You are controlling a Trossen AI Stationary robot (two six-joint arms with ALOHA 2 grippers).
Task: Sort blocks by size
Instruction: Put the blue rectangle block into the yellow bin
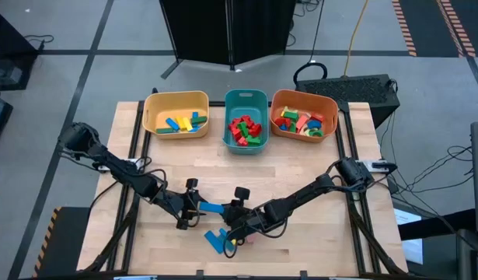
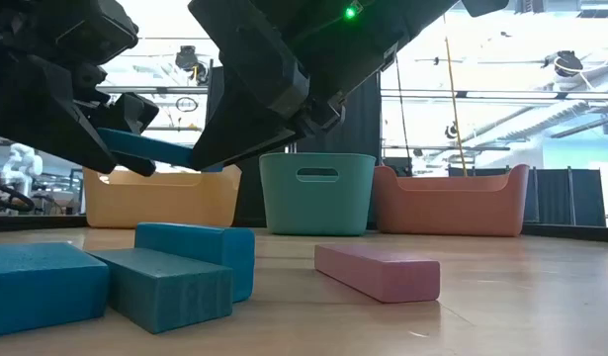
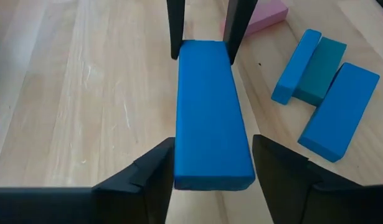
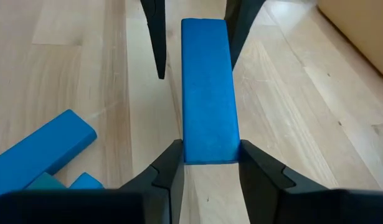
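Right tool (image 1: 225, 211) clamped on one end of a long blue block (image 1: 211, 208) low in the frame's centre, left tool (image 1: 193, 206) closing around its other end, more blue blocks (image 1: 217, 239) on the table (image 1: 301, 171) just below, sorted blocks in three bins (image 1: 245, 99) at top

In the high view the blocks (image 1: 244, 129) inside the bins (image 1: 245, 120) are too small to size; the arms partly hide the pink block.

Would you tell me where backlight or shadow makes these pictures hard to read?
Low view: bright ceiling lights behind leave both arms near-silhouettes over the pink block. High view: evenly lit, bins clear. Left wrist view: blue bar sharp, with soft shadow on the table.
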